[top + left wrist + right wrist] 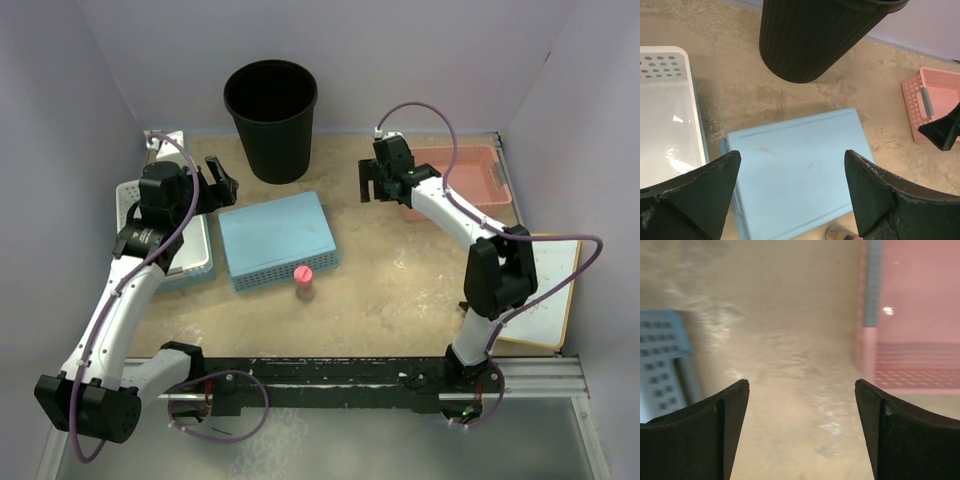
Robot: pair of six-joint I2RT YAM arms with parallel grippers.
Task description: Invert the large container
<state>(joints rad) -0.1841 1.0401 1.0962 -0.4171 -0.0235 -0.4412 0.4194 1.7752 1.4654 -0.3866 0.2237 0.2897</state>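
The large container (270, 120), a tall black ribbed bin, stands upright with its mouth up at the back of the table; its lower wall shows in the left wrist view (810, 40). My left gripper (222, 181) is open and empty, to the left of and nearer than the bin, hovering over the upturned blue basket (791, 156). My right gripper (368, 186) is open and empty, to the right of the bin and apart from it, above bare tabletop (802, 386).
An upturned blue basket (277, 238) lies in the middle, with a small pink-capped object (303, 280) at its near edge. A white basket (190, 250) lies at the left, a pink basket (465, 178) at the right and a board (545, 290) further right. Walls enclose the back and sides.
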